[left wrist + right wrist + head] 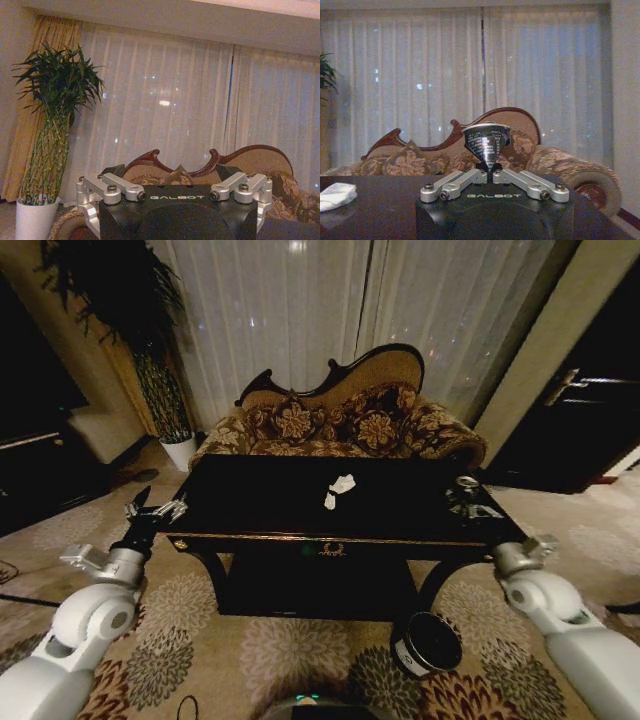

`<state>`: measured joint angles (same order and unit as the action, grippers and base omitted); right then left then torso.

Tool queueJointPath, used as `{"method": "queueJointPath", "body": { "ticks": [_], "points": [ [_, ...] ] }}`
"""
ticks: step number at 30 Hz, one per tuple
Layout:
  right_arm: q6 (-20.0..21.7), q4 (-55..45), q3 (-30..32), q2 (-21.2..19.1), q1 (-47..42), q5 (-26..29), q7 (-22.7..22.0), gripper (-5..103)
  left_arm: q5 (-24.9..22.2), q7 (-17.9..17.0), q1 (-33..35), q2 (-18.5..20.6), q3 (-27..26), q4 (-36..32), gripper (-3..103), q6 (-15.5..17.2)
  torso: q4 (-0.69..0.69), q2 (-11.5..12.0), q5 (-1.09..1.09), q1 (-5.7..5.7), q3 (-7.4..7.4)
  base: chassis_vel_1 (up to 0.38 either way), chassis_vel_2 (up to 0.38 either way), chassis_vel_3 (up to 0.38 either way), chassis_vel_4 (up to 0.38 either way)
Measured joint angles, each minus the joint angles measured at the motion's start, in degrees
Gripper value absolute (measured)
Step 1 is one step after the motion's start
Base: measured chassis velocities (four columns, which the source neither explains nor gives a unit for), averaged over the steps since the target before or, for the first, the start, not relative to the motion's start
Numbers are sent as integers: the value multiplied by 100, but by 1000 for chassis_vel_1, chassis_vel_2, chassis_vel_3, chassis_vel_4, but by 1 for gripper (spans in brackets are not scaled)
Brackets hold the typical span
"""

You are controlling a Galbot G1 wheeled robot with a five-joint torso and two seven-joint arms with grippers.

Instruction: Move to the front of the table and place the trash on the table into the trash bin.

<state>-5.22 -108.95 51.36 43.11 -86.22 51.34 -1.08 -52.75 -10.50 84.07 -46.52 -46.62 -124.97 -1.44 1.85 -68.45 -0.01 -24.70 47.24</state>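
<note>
The right gripper [478,502] is over the tabletop [260,502] at its right end, and its fingers are pinched together on the narrow crushed waist of a shiny dark-silver can [487,141], which stands upright with its flared top up in the right wrist view. So the relation that matters is from this held can to the trash bin [428,642]: in the head view the bin sits on the carpet just in front of the table, at about 7 o'clock from the right gripper and well below it, upright so its open mouth faces straight up. I judge the right arm far nearer to the bin than the left. The bin's inside looks dark and I cannot tell what, if anything, lies in it. The crumpled white paper [340,488] lies near the tabletop's middle, at about 9 o'clock from the right gripper, with its long axis running near-left to far-right. The left gripper [157,512] hovers at the tabletop's left corner with its fingers spread apart, holding nothing.
</note>
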Motion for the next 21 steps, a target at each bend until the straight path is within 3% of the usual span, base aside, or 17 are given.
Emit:
{"method": "queueJointPath", "body": {
  "ticks": [3,9,16,21],
  "points": [
    [-226,-180,527,326,-749,-33,177,0,0,0,0,0,0,0,100,0,0,0,0,0,0,0,0,0,0],
    [-799,-342,867,876,-1666,-476,644,0,0,1,0,0,0,0,100,0,1,0,0,1,0,0,0,0,0],
    [-1529,-74,785,1296,-2025,-1015,1123,0,0,0,0,0,0,0,100,0,0,0,-1,0,0,0,0,0,0],
    [-2072,766,298,1560,-1813,-1549,1338,0,0,0,0,0,0,0,100,0,2,1,2,-1,0,0,0,0,0]
  ]
}}
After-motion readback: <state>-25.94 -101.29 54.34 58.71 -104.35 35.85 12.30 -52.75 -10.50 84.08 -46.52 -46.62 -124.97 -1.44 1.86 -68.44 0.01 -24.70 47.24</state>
